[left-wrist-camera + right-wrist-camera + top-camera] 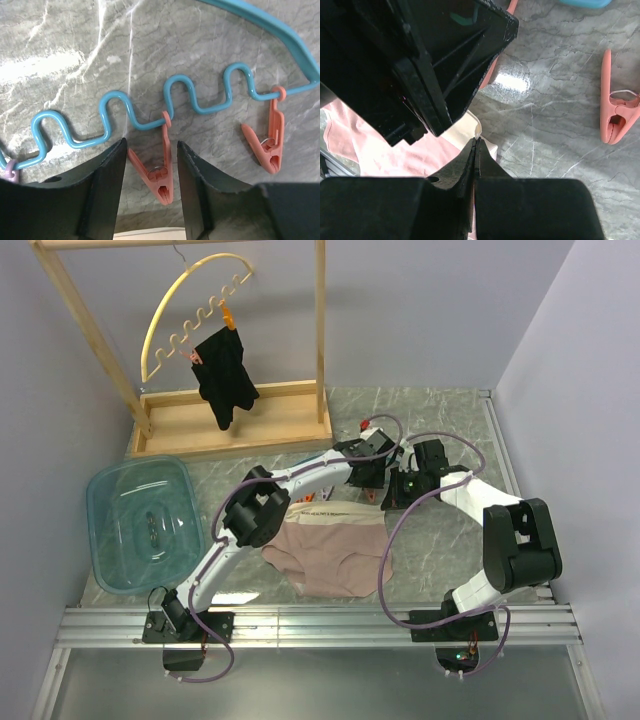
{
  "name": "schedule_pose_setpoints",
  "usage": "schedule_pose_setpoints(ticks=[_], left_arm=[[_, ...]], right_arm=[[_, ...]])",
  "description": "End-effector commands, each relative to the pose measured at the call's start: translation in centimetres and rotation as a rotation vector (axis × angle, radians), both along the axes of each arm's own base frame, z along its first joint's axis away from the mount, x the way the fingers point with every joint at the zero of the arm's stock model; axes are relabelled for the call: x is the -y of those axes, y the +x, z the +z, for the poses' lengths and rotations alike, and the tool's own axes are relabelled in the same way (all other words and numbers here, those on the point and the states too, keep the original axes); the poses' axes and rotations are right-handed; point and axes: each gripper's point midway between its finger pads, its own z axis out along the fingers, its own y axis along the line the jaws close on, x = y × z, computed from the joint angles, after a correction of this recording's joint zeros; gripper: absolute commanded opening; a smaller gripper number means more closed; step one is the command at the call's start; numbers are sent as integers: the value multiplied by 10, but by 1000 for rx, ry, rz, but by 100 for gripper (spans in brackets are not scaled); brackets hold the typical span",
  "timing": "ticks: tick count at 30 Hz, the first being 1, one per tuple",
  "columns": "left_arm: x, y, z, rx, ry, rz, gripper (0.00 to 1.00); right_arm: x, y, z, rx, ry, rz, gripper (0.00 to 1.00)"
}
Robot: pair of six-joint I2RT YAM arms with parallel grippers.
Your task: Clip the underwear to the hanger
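Note:
The light-blue hanger (pixel 120 97) lies flat on the marble table, its wavy edge carrying orange-pink clips. My left gripper (pixel 150 160) is open and straddles one clip (pixel 162 175), whose mouth is shut, with a gap on the right side. A second clip (pixel 270 145) hangs further right. The pink-beige underwear (pixel 335 555) is spread on the table below both grippers. My right gripper (pixel 476 142) is shut on a fold of its cream waistband (pixel 465 130), just beside the left wrist (pixel 420 60). In the top view the arms hide most of the hanger.
A wooden rack (pixel 235 425) at the back left holds a yellow hanger (pixel 190 300) with a black garment (pixel 225 375). A blue plastic basin (pixel 140 525) sits at the left. A loose-looking clip (pixel 616 107) lies right of my right gripper.

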Motion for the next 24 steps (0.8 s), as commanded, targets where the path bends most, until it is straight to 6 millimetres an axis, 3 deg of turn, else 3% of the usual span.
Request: schedule_pose_setpoints(ticks=[1, 9, 13, 15, 19, 22, 24], left_arm=[[-15, -27, -18, -74, 98, -40, 51], [-18, -33, -23, -88, 111, -41, 56], [-17, -30, -28, -87, 116, -44, 50], [-17, -31, -30, -90, 115, -46, 44], [-17, -26, -30, -84, 113, -36, 12], [-10, -14, -18, -55, 80, -36, 0], [2, -5, -2, -27, 25, -42, 0]], right_arm=[[3, 12, 10, 37, -7, -5, 0], [4, 12, 9, 33, -6, -8, 0], [4, 11, 9, 35, -6, -5, 0], [4, 10, 8, 30, -9, -6, 0], [4, 10, 7, 26, -7, -6, 0], [4, 8, 6, 19, -8, -2, 0], [4, 7, 5, 12, -8, -2, 0]])
